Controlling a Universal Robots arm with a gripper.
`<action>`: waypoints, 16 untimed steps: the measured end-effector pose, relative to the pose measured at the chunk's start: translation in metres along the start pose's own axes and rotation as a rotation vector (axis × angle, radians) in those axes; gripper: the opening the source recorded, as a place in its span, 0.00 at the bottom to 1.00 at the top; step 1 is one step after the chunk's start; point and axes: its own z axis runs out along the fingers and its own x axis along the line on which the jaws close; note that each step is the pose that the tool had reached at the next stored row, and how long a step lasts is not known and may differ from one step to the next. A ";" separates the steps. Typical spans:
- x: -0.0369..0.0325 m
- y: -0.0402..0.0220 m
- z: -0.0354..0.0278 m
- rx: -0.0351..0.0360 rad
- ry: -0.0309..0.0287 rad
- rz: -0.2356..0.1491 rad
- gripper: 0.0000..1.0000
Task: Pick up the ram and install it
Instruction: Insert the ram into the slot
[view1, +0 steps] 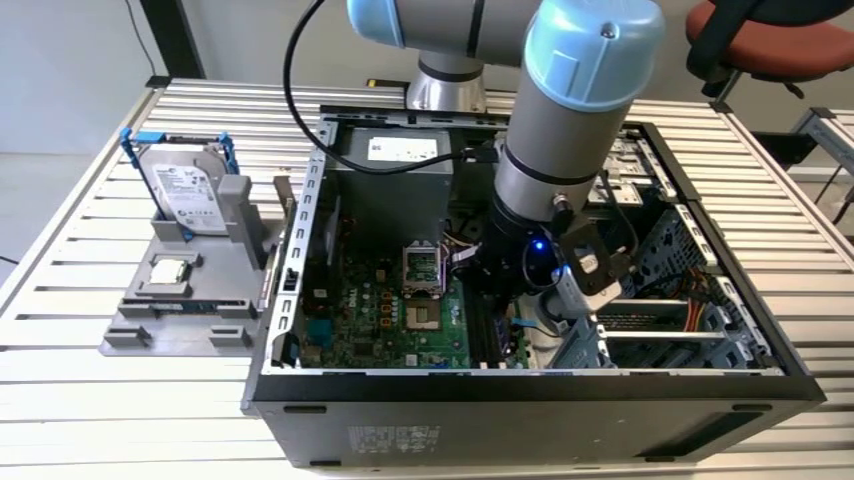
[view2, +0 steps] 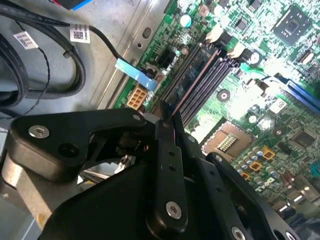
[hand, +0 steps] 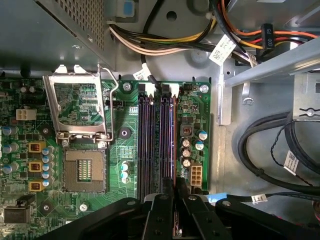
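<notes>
Crowding the slots: black cables (hand: 270, 150) at 3 o'clock, open CPU socket (hand: 82, 117) at 9. Jaws of the gripper (hand: 175, 202) clamped on the ram (hand: 173, 145), which stands on edge in the outermost slot. Its long axis runs 12 to 6, parallel to the motherboard (hand: 60, 165) slots.

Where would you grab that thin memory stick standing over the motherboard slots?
By its two flat faces near the top edge, coming from above. The ram stands on edge, in line with the slots, so its faces offer a flat grip and its bottom edge is left free. The gripper pinches it this way.
</notes>
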 end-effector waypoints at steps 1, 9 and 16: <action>0.0000 0.0000 0.0000 0.0000 0.0000 0.000 0.00; 0.0000 -0.0002 0.0051 0.0009 -0.0001 0.017 0.00; 0.0000 0.0000 0.0054 0.0005 -0.0003 0.035 0.00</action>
